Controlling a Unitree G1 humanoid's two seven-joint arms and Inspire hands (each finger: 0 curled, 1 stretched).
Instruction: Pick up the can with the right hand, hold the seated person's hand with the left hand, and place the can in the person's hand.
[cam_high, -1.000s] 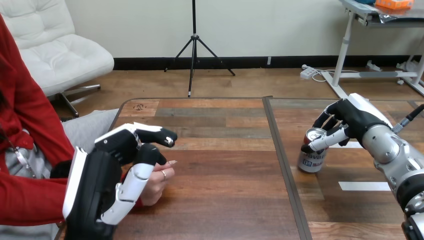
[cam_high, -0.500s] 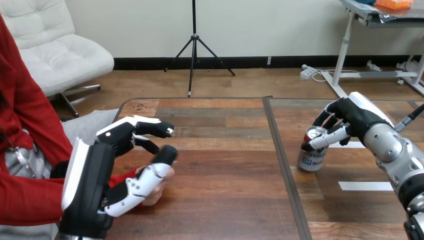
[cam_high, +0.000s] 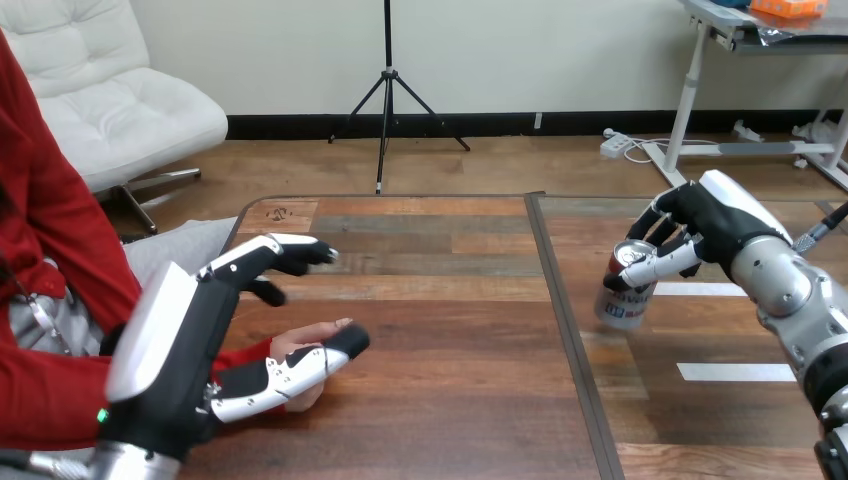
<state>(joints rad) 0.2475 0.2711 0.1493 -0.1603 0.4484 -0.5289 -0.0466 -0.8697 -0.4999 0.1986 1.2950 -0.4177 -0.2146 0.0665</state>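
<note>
Raised and tipped since half a second back, on the head view: can (cam_high: 622, 300), then upright on the table (cam_high: 450, 400), now higher and leaning with its top toward the view's right. Base seemingly just clear of the wood, though hard to tell for sure. Grasped near the rim by the right hand (cam_high: 715, 225), fingers (cam_high: 655, 262) curled across the can's top and upper side. Placed on the table's right half, just beside a white tape strip (cam_high: 700, 289) and nearer the far edge than a second strip (cam_high: 728, 372).

Opened wider over the same half second: left hand (cam_high: 180, 340), at the view's lower left. Fingers (cam_high: 280, 250) now partly open, still bent, above the person's hand (cam_high: 305, 337) and apart from it. Thumb (cam_high: 300, 367) laid out straight in front of the person's hand, overlapping its lower edge; touching or not, cannot tell. Released and spread, curled round nothing.

Person's hand lying at the table's left side, fingertips pointing toward the view's right, between the left hand's fingers and thumb. Well apart from the can, with bare wood between.
</note>
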